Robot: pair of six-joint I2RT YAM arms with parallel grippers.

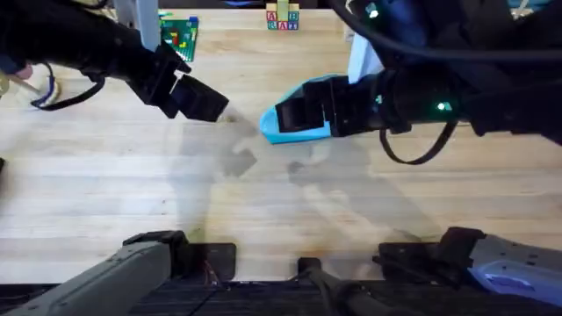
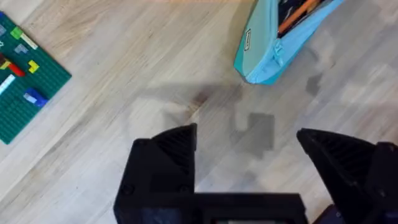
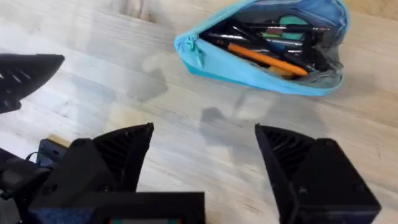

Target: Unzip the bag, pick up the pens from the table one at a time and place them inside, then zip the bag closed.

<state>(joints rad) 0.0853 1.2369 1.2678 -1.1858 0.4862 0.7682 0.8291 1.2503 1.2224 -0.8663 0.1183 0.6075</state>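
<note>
The light-blue bag lies on the table right of centre with its zipper open. Through the opening in the right wrist view, the bag holds an orange pen and several dark pens. My right gripper hovers over the bag's left end, open and holding nothing. To the bag's left, my left gripper hangs open and empty over bare wood. From the left wrist, the bag's end and the orange pen show.
A green brick baseplate with small bricks lies at the back left, also in the left wrist view. Alphabet blocks stand at the back centre. A cable loops at the far left. Bare wood spans the front.
</note>
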